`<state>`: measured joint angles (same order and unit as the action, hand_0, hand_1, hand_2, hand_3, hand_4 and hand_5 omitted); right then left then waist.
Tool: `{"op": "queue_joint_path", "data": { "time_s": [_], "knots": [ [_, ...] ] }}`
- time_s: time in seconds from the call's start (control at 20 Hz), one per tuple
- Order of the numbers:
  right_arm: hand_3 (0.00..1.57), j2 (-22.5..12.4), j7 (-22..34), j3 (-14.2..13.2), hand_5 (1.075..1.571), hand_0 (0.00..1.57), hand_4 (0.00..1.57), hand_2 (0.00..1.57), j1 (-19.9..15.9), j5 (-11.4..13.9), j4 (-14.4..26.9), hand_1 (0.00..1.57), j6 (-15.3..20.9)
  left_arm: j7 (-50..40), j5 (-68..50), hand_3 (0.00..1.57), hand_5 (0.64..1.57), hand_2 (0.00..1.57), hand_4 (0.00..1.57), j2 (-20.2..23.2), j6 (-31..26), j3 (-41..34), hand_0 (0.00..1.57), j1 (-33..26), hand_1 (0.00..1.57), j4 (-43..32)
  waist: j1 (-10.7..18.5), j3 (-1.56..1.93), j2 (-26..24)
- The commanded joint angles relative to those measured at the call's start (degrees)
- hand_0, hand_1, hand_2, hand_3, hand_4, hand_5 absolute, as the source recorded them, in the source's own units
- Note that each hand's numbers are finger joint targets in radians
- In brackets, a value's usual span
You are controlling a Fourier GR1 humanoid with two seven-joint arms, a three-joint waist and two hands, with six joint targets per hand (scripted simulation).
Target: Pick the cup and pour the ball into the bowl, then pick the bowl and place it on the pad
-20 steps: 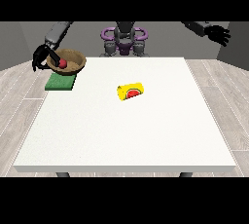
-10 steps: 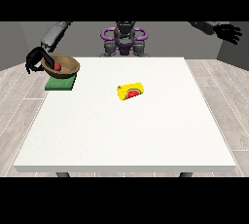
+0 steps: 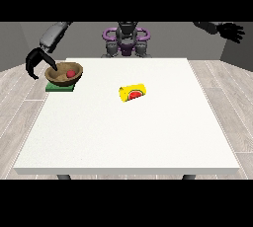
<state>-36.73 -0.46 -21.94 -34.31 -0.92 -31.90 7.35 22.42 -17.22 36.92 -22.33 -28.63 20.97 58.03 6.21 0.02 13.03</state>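
Grey plank flooring is surrounding the white table (image 3: 128,132). At the view's left, a hand (image 3: 35,62) is hanging with fingers spread, one dipping into the bowl (image 3: 63,73), which is holding the ball (image 3: 70,73) and sitting on the pad (image 3: 60,87). Mid-table, the cup (image 3: 133,93) is lying sideways. At the view's right, a hand (image 3: 232,31) is hovering, fingers loosely spread.

Large white desk (image 3: 128,137) fills most of the view, square top with thin edge, dark legs just visible under the near edge. Floor (image 3: 22,117) of light grey-beige wood planks on both sides. Plain grey wall (image 3: 168,38) behind, darker at far left and right. Even, soft light, no hard shadows.
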Motion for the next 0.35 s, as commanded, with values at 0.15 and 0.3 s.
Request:
{"op": "queue_joint_path", "data": {
  "time_s": [0.15, 0.3],
  "knots": [
    [0.00, -0.71, 7.99, 3.33, 1.356, 0.00, 0.00, 0.00, -2.14, 2.30, 0.96, 0.00, -1.89, -10.33, 2.01, 0.00, 1.559, 0.00, 0.90, -9.76, 5.24, 8.68, 0.00, -0.92, 0.00, 7.69, -0.25, -0.02, -13.00],
    [0.00, 3.07, 9.61, 5.10, 1.434, 0.00, 0.48, 0.00, -5.81, 0.62, -4.09, 0.00, -6.51, -11.73, 4.41, 0.00, 1.559, 0.00, 0.90, -9.89, 7.18, 9.13, 0.00, -2.81, 0.00, 3.40, -4.39, -0.15, -21.12]
  ]
}}
